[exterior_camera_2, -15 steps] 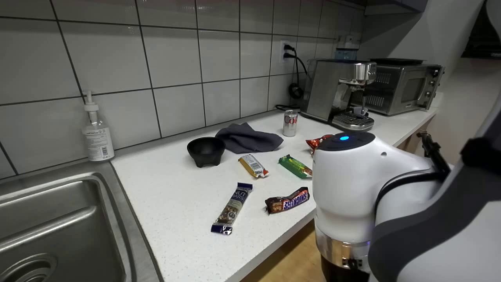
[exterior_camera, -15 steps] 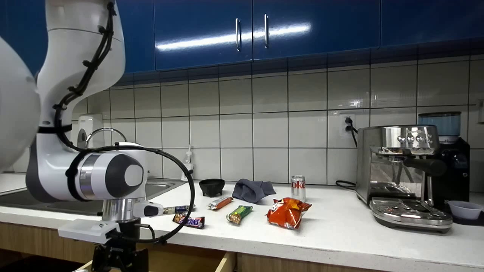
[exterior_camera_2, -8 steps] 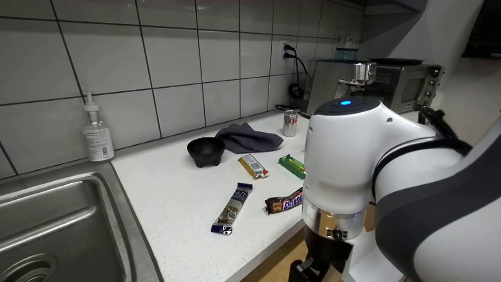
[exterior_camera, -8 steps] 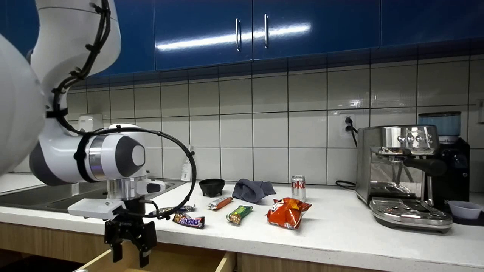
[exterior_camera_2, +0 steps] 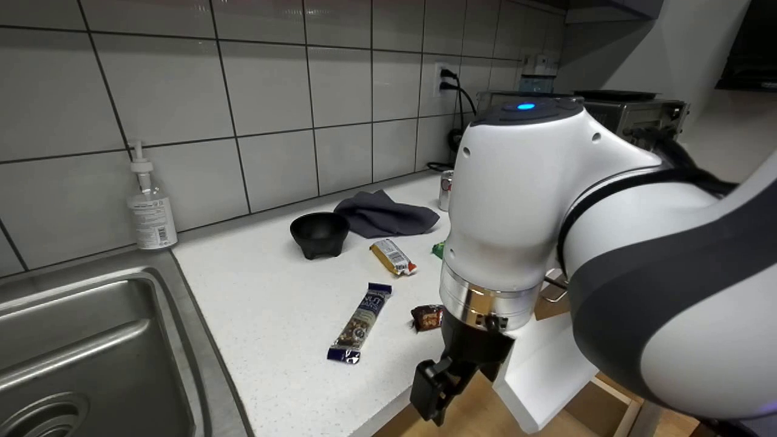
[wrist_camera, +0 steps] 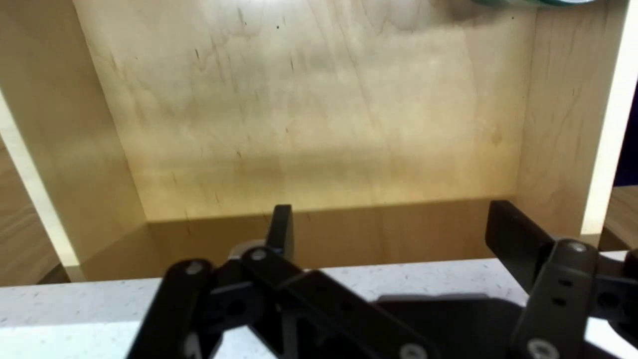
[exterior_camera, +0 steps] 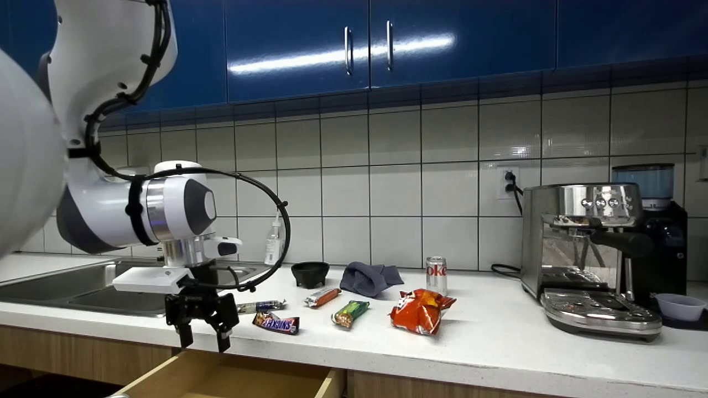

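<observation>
1. The white arm (exterior_camera: 110,210) drops from above, bends sharply, and ends pointing straight down.
2. Its black gripper (exterior_camera: 204,342) hangs tips down near the front edge of the counter (exterior_camera: 498,342), above the drawer (wrist_camera: 324,124); it is released, the jaws spread wide with only air between them.
3. The drawer, nearest to the gripper, stands pulled out beneath the counter; its floor and straight side walls are pale, grained wood.
4. The counter is white and finely speckled; on it lie, glossy-wrapped, a Snickers bar (exterior_camera: 276,323), a nut bar (exterior_camera_2: 361,323) with blue ends, a green bar (exterior_camera: 350,314) and a yellow-and-red bar (exterior_camera_2: 392,257).
5. A crumpled, shiny orange bag (exterior_camera: 418,313) sits near a silver Coke can (exterior_camera: 436,275), and a dark grey cloth (exterior_camera_2: 385,213) lies rumpled between the can and a round, footed black bowl (exterior_camera_2: 320,235).
6. Against the drawer's floor, at the top of the wrist view, shows a green-edged rounded thing (wrist_camera: 553,2), too cut off to name.
7. A clear pump bottle (exterior_camera_2: 152,215) stands at the corner of the ridged steel sink (exterior_camera_2: 79,315).
</observation>
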Controlling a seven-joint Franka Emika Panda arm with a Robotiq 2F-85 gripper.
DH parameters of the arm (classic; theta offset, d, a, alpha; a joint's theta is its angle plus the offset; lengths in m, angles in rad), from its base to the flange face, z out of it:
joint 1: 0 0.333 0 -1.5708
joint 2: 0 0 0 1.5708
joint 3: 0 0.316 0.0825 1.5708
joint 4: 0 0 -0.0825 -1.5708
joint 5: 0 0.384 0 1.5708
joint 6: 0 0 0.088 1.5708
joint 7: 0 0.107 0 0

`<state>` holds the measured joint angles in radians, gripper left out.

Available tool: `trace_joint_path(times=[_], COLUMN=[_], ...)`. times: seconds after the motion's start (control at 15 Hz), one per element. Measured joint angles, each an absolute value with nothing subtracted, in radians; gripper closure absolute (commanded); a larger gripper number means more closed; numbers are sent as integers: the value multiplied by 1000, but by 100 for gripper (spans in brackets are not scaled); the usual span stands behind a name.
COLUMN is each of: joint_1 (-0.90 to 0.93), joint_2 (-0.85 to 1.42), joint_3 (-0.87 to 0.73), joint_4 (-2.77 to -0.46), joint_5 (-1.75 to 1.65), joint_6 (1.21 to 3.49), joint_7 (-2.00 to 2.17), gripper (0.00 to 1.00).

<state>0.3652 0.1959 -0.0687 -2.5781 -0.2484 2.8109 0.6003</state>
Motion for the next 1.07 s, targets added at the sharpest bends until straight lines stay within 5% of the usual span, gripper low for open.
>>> trace_joint_path(times=[1.07], joint_1=[320], joint_2=[193], joint_3=[-69], joint_4=[-2496], joint_5=[-256], joint_6=[2781], joint_7=[703], gripper=[0])
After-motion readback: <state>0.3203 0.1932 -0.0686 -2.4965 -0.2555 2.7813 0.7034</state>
